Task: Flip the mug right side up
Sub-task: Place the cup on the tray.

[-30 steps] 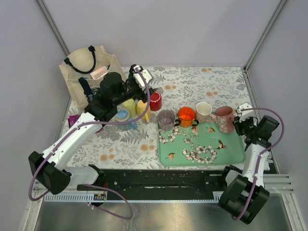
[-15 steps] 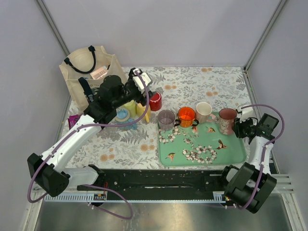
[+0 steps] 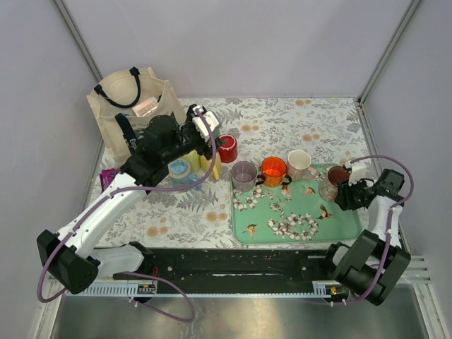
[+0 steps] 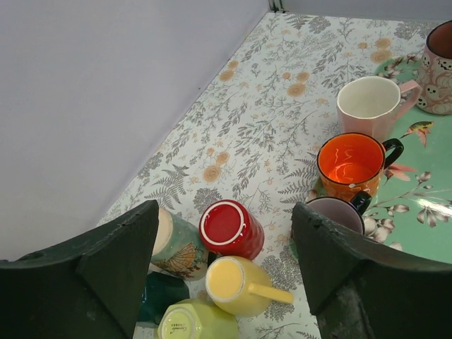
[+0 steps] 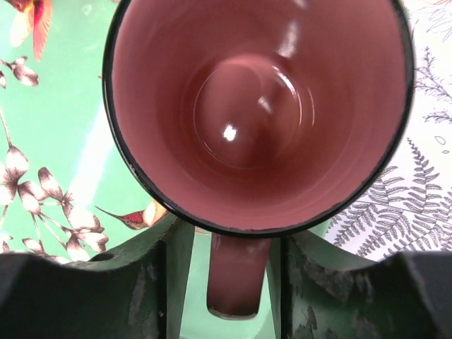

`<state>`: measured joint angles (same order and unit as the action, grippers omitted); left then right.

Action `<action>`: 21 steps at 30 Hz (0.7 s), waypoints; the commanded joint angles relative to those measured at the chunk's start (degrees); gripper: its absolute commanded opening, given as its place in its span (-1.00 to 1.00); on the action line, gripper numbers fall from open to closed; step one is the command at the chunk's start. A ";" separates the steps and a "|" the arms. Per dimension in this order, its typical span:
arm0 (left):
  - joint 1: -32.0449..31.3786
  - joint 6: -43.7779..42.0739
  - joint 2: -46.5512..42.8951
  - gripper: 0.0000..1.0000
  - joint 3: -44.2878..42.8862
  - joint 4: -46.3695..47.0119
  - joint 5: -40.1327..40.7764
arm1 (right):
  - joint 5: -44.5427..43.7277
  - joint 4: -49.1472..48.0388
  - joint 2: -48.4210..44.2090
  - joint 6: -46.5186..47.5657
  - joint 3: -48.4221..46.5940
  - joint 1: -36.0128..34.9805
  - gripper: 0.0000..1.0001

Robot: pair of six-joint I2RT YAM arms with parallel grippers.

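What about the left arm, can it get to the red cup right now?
Probably yes. Its open tool hovers right over the red cup, with nothing in between. The yellow cup sits close beside it, so the fit might be tight.

— What surrounds the table [image 3: 304,120]?
— Plain pale grey walls [image 3: 247,42] on three sides, with metal posts [image 3: 78,42] in the back corners.
— And its top?
— A leaf-and-flower cloth [image 3: 183,208], evenly lit.
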<state>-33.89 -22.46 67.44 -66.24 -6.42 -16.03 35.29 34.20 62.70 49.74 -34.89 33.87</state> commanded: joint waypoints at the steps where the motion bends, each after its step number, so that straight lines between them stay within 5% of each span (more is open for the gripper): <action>1: -0.04 -1.88 -1.17 0.59 -1.26 0.36 -0.93 | 1.97 -1.14 0.58 -3.14 -4.13 0.06 0.04; 7: -0.04 -3.03 0.32 0.58 -3.99 -0.62 -0.32 | 8.04 -4.05 5.76 -6.23 -7.46 -0.03 -0.05; 21: -0.04 -1.54 -1.34 0.59 -0.82 2.37 -0.58 | 7.34 -5.63 19.30 -6.59 -20.82 -5.64 -0.18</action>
<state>-33.89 -24.84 67.68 -67.07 -7.27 -16.25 41.52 30.85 79.90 43.16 -51.16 31.24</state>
